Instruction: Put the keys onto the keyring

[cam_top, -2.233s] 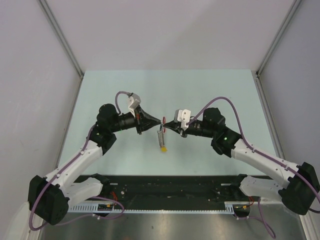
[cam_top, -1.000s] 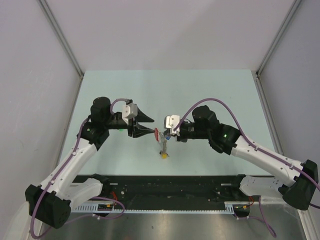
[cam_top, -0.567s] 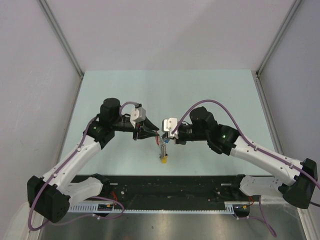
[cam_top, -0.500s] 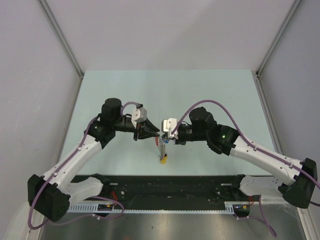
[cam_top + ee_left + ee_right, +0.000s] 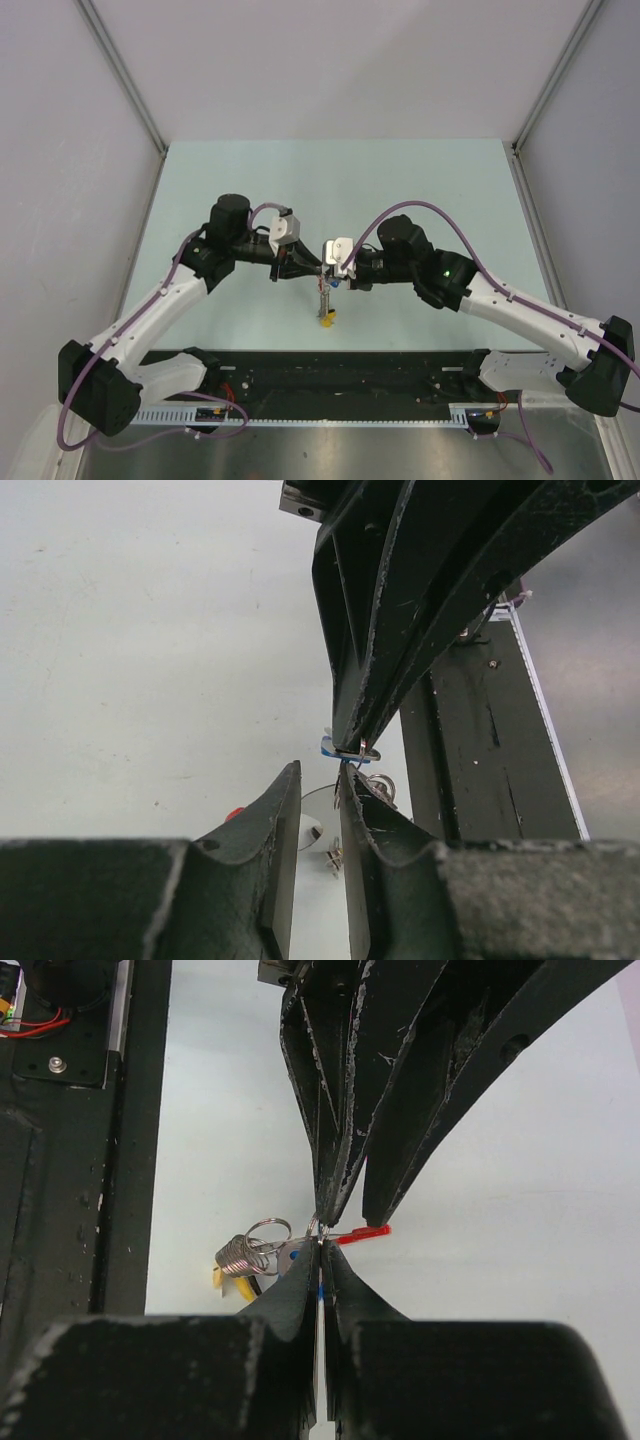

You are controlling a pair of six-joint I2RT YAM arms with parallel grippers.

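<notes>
Jaws on the right gripper (image 5: pixel 321 1252) are pressing together on the blue-capped key (image 5: pixel 330 745), pinching it at their very tips, seemingly so that it can be offered up to the keyring (image 5: pixel 248 1252). Opposite, the left gripper (image 5: pixel 318 772) is showing a narrow gap between its jaws, and nothing can be made out gripped in that gap. Both arms are meeting nose to nose over the middle of the worktop (image 5: pixel 420 180), probably so one can steady the ring while the other is threading. The keyring's wire coil is sitting just beside the right tips. Its red piece (image 5: pixel 365 1231) is lying close against the left tips, and its yellow-capped keys (image 5: pixel 326 320) are trailing toward the near edge.
</notes>
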